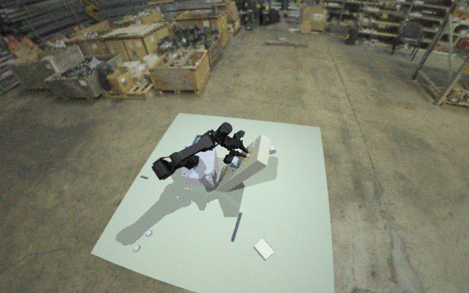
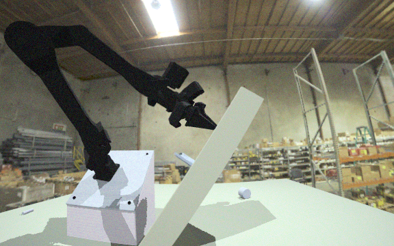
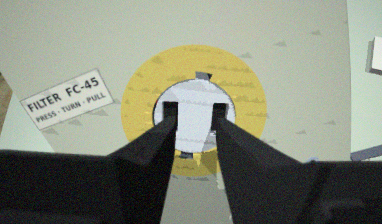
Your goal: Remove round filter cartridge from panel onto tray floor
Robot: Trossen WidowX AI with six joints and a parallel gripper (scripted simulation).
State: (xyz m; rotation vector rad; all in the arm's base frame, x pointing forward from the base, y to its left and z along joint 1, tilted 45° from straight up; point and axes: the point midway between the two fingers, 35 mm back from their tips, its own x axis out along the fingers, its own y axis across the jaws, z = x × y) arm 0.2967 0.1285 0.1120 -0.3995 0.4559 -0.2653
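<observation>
The service panel (image 1: 263,152) (image 2: 204,171) (image 3: 302,30) leans at a slant. In the wrist view the round pale filter cartridge (image 3: 192,92) sits in it inside a yellow ring (image 3: 252,110), with small dark notches above and below. My gripper (image 1: 247,154) (image 2: 215,128) (image 3: 196,125) is at the panel face, its fingers partly apart. The fingertips line up with the cartridge's two slots, one at each; how deep they reach is hidden. Nothing is held between them. A grey-blue tray edge (image 1: 197,139) shows behind the arm; its floor is hidden.
The arm stands on a pale sloped base (image 2: 108,222) (image 1: 207,163). A light-blue block (image 1: 234,162) sticks out below the cartridge. A pale cylinder (image 1: 272,150) (image 2: 244,193) lies behind the panel. A dark bar (image 1: 237,227) and a white block (image 1: 264,249) lie on the mat.
</observation>
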